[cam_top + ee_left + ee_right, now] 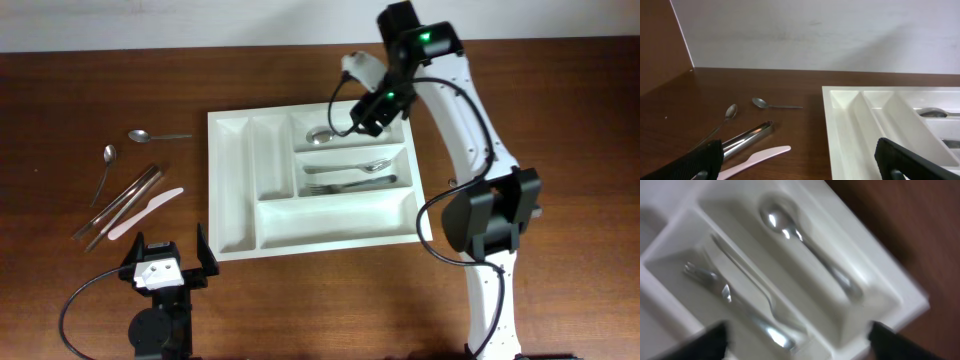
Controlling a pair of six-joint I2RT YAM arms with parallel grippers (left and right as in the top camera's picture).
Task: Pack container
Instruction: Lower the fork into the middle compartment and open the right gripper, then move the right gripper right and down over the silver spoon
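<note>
Several loose pieces (teaspoon [150,135], white knife [146,211] among them) lie on desk [60,100] left of container [232,190], knife's long axis diagonal. Left jaws spread, empty, nearer arm. Right jaws spread, empty, over container's top-right slot.

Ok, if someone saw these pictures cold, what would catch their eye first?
The big white tray in the middle of the dark wooden table, with a spoon in its top long compartment and a fork in the one below. Next, the right arm's open gripper hanging over that spoon compartment. Then the pale pink knife lying on the table left of the tray.
</note>
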